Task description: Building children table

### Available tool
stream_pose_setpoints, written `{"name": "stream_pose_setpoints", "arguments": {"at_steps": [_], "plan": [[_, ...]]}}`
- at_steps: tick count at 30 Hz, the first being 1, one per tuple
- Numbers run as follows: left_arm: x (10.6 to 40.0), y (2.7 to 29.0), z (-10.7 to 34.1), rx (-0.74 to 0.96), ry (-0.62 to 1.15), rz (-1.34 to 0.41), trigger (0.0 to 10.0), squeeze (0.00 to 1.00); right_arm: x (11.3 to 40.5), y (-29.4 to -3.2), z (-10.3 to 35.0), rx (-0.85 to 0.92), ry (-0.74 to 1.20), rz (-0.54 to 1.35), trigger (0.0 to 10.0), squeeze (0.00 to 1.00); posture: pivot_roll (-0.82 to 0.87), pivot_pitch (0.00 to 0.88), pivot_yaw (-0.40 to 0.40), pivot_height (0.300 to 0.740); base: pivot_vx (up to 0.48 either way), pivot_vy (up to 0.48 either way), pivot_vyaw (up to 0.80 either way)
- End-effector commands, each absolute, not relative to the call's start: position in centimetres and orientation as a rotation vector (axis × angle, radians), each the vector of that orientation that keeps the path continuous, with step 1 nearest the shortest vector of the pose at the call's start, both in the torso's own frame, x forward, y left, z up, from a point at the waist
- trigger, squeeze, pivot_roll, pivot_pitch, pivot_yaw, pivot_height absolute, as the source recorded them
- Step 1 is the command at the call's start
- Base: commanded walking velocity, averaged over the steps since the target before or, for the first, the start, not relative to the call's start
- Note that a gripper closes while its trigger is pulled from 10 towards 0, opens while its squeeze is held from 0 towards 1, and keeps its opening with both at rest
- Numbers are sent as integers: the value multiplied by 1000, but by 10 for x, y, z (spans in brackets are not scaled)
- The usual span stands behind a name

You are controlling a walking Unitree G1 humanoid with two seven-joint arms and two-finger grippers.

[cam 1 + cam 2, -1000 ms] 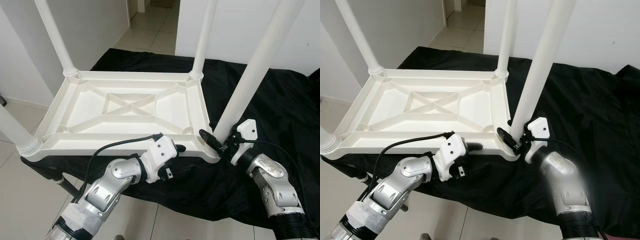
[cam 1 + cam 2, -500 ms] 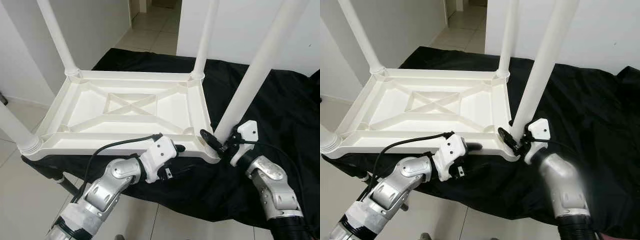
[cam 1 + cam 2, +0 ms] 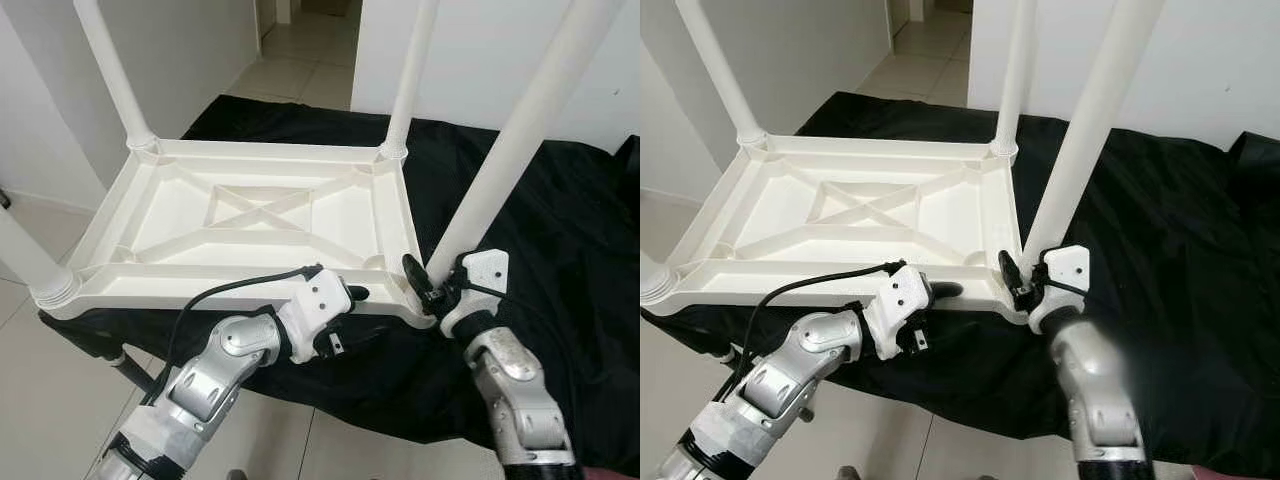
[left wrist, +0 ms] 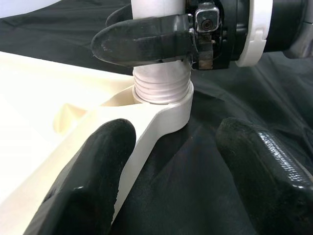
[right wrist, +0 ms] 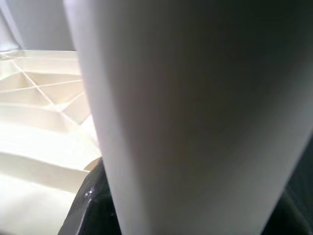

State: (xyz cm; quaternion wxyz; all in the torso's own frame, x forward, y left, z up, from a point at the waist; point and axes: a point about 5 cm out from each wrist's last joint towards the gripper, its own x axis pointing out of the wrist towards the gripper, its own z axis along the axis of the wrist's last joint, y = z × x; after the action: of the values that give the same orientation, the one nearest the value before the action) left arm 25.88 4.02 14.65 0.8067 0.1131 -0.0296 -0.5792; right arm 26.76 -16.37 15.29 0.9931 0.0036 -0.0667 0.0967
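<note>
At the near right corner of the upturned table (image 3: 250, 215), the right gripper (image 3: 432, 285) is clamped round the base of a leg (image 3: 505, 160), just above the threaded collar where it enters the corner socket (image 4: 164, 105). The left gripper (image 3: 345, 312) sits along the near rim, its fingers (image 4: 98, 161) spread to either side of the edge, one over the white plastic and one over the cloth (image 3: 560, 230), holding nothing that I can make out. From where I stand the thread looks only partly seated, a few ridges showing above the socket, so my worry is that a twist with the leg leaning slightly would cross the thread or jam it. The leg is long and held low, so it could lever out of the grip or tip the whole table if pushed sideways. The left gripper is not truly pinning the table, so it might simply spin or slide on the loose black cloth. That cloth is draped over a low stand and hangs off the front, wrinkled. Around it are pale floor tiles (image 3: 40, 225), white walls and an open doorway (image 3: 300, 50) beyond. Three other legs already stand in their corners.
</note>
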Motion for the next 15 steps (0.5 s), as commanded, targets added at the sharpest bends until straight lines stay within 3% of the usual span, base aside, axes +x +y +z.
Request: {"name": "stream_pose_setpoints", "arguments": {"at_steps": [1, 2, 3, 8, 9, 15], "plan": [[257, 42, 143, 245, -45, -1280, 10000, 145, 263, -165, 144, 48, -80, 74, 10000, 0, -45, 75, -15, 740, 0, 0, 0], [257, 42, 143, 245, -45, -1280, 10000, 145, 263, -165, 144, 48, -80, 74, 10000, 0, -45, 75, -15, 740, 0, 0, 0], [257, 42, 143, 232, -39, -1286, 10000, 1000, 261, -165, 142, 58, -74, 5, 10000, 0, -46, 74, -16, 740, 0, 0, 0], [256, 41, 142, 250, -45, -1281, 10000, 1000, 254, -162, 137, 82, -63, -74, 10000, 0, -42, 72, -14, 740, 0, 0, 0], [257, 41, 142, 260, -48, -1276, 10000, 0, 250, -160, 134, 91, -59, -87, 10000, 0, -40, 71, -15, 740, 0, 0, 0], [259, 43, 142, 284, -58, -1259, 10000, 0, 245, -155, 130, 110, -39, -114, 10000, 0, -39, 66, -19, 740, 0, 0, 0]]}}
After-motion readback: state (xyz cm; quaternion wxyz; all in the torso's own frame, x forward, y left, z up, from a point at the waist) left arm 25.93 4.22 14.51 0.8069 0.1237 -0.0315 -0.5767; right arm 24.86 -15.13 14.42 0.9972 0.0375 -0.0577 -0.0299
